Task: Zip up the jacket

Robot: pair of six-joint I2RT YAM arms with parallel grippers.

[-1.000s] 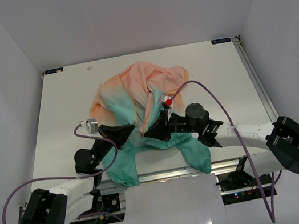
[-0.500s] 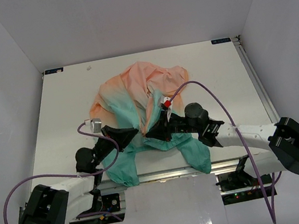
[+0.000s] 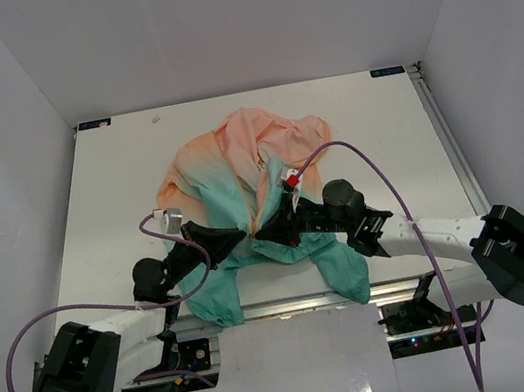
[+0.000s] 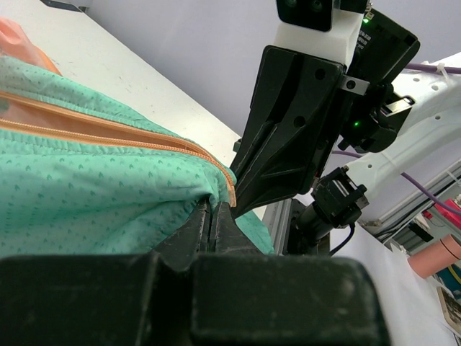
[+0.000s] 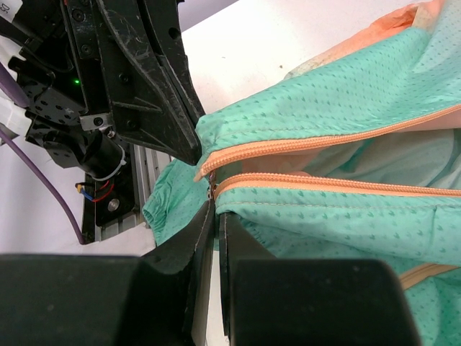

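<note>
The jacket [image 3: 246,153] lies bunched mid-table, peach at the far end and teal near me. Its orange front zipper [image 5: 324,184] is open, with the two tracks running side by side. My left gripper [image 3: 239,231] is shut on the teal hem at the bottom end of one track [image 4: 214,213]. My right gripper [image 3: 259,229] is shut on the hem at the bottom end of the other track [image 5: 215,210]. The two grippers face each other, tips almost touching. The left wrist view shows the right gripper's black fingers [image 4: 277,155] right behind the pinched corner.
Two teal parts of the jacket hang over the table's near edge, at the left [image 3: 210,302] and at the right [image 3: 345,273]. An aluminium rail [image 3: 291,304] runs along that edge. Purple cables [image 3: 381,180] loop over both arms. White walls enclose the table.
My left gripper has moved right with its hem corner, closing the gap to the right gripper. The right gripper has barely moved. The two zipper ends now sit close together.
</note>
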